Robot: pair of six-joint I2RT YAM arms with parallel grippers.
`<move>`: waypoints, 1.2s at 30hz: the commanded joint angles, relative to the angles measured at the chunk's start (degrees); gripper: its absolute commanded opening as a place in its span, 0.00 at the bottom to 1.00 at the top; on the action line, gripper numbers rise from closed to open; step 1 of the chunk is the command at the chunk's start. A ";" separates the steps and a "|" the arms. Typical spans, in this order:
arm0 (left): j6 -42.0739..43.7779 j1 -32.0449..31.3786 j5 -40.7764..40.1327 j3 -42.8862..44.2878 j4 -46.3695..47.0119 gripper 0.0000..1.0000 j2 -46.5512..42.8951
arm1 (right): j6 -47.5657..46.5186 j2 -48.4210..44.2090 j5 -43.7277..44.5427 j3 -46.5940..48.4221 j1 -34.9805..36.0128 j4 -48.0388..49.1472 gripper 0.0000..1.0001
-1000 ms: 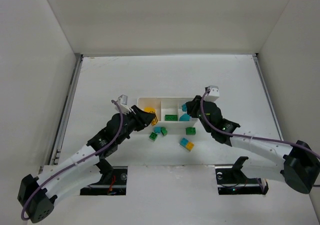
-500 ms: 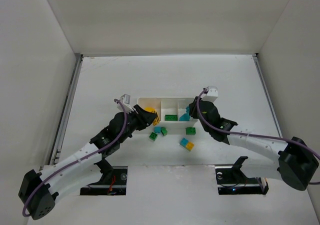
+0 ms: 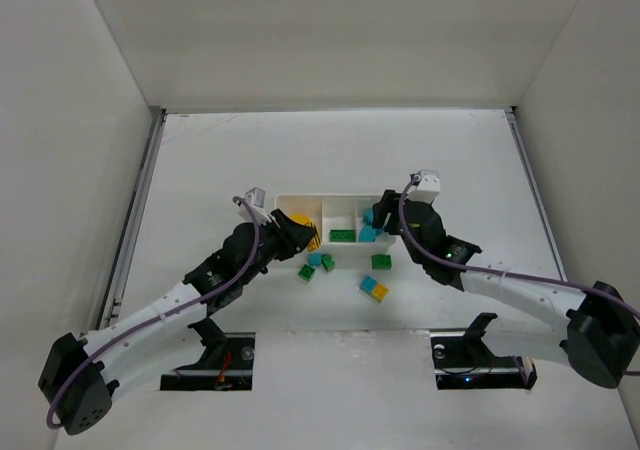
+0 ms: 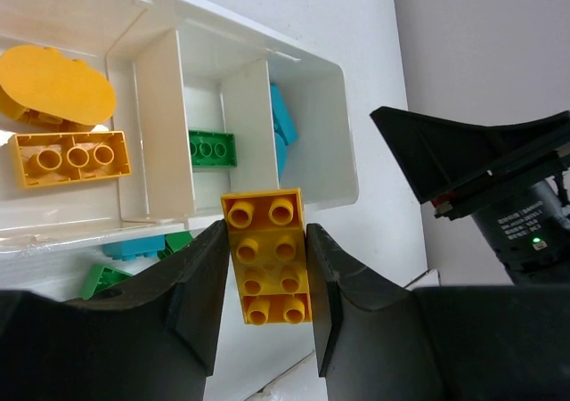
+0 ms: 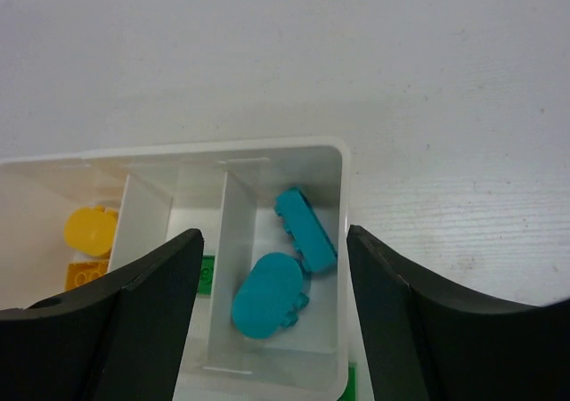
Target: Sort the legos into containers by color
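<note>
The white tray [image 3: 335, 199] has three containers in a row. My left gripper [image 3: 300, 236] [image 4: 265, 272] is shut on a yellow brick [image 4: 267, 254], just in front of the tray's near wall. The left container [image 4: 53, 200] holds a rounded yellow piece [image 4: 58, 85] and a yellow brick [image 4: 71, 156]. A green brick [image 4: 212, 149] lies in the middle one. My right gripper [image 3: 376, 215] [image 5: 272, 281] hangs open above the right container [image 5: 325, 178]. Below it lie a rounded cyan piece [image 5: 267, 296] and a cyan brick [image 5: 305, 232].
Loose legos lie on the table in front of the tray: green [image 3: 306, 272], cyan [image 3: 315, 260], green [image 3: 381, 262], and a cyan [image 3: 368, 284] and yellow [image 3: 380, 292] pair. White walls enclose the table on the left, back and right.
My right gripper has opened, and the cyan brick now lies in the right container. My left gripper has shifted slightly right along the tray's front, still holding the yellow brick.
</note>
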 commanded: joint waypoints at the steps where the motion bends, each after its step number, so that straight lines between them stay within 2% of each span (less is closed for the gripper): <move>1: 2.06 0.23 -0.38 3.55 1.62 0.13 -0.25 | -1.77 -4.09 1.48 1.98 0.07 1.17 0.72; 2: 2.32 0.41 -0.38 3.90 1.10 0.13 -0.34 | -2.12 -5.41 1.48 1.02 0.33 1.61 0.71; 4: 3.37 0.85 -1.08 4.52 -0.22 0.13 -0.43 | -2.21 -7.52 1.75 -1.09 0.60 2.66 0.62; 5: 3.99 1.20 -1.61 4.96 -1.10 0.13 -0.25 | -2.03 -8.83 1.84 -2.49 0.69 3.45 0.55; 7: 5.92 1.73 -3.01 6.27 -3.38 0.13 1.24 | -1.68 -11.56 2.45 -5.65 0.69 5.47 0.35; 9: 7.50 2.08 -4.77 7.59 -5.23 0.13 3.52 | -0.90 -14.54 3.24 -7.94 0.69 6.09 0.23; 13: 11.46 3.05 -9.07 11.28 -8.13 0.13 9.67 | 0.17 -16.76 3.24 -9.88 0.60 7.58 0.24; 19: 15.41 3.92 -13.12 14.97 -6.47 0.14 18.20 | -0.27 -12.10 3.07 -9.27 1.21 8.64 0.30; 24: 18.67 6.21 -14.18 17.96 -5.59 0.17 24.17 | -1.94 -11.04 4.47 -9.01 3.41 9.87 0.49; 26: 19.11 7.09 -14.27 18.76 -5.24 0.21 26.37 | -2.64 -11.57 4.74 -9.09 4.02 9.96 0.52; 30: 19.11 7.97 -13.92 19.46 -4.62 0.29 28.84 | -3.52 -13.68 3.95 -9.18 6.48 10.05 0.50; 36: 19.82 7.88 -14.01 20.17 -4.53 0.49 29.02 | -4.14 -15.17 -0.35 -9.27 13.67 9.43 0.37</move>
